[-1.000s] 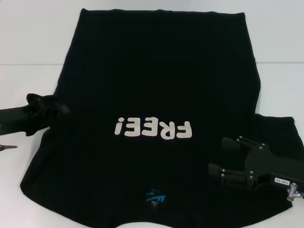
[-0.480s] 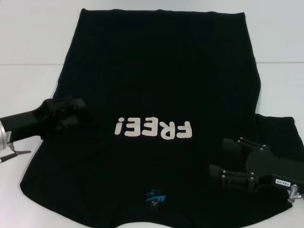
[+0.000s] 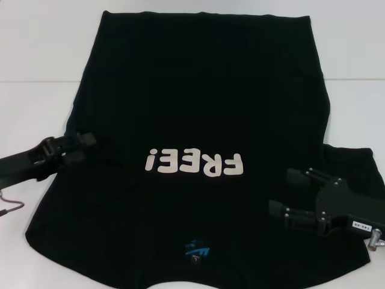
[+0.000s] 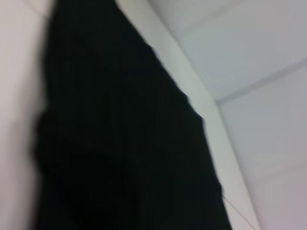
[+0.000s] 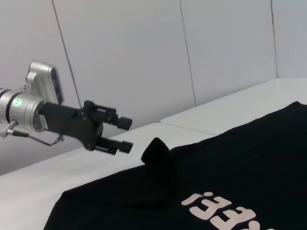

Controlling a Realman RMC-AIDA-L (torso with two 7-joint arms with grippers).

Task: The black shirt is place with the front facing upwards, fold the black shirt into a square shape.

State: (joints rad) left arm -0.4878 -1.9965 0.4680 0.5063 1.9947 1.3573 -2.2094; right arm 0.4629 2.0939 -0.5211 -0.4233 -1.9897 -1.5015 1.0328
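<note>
While I watch the head view, the black shirt (image 3: 198,138) lies spread front-up on the white surface (image 3: 42,54), print reading upside down to me, collar and blue label nearest the robot. My left end effector (image 3: 84,147) sits at the shirt's left edge with its fingers apart and nothing between them. My right end effector (image 3: 290,194) hovers over the right shoulder area, fingers spread wide, also empty. My worry on this side is that the left sleeve is not lying flat, so a fold started now could come out lopsided. A thin cable (image 3: 11,201) hangs from the left arm and might snag the hem.

From the left wrist view I get only blurred black cloth (image 4: 124,143) against pale surface; I cannot place an edge from it, so a blind pinch could catch two layers or none.

From the right wrist view the left end effector (image 5: 125,135) shows open and just clear of a peak of cloth (image 5: 160,160) standing up at the shirt's edge. That bunch is what stands in the way: closing on it off-centre may drag the body and skew the print (image 5: 225,213). Nothing else lies on the shirt.
</note>
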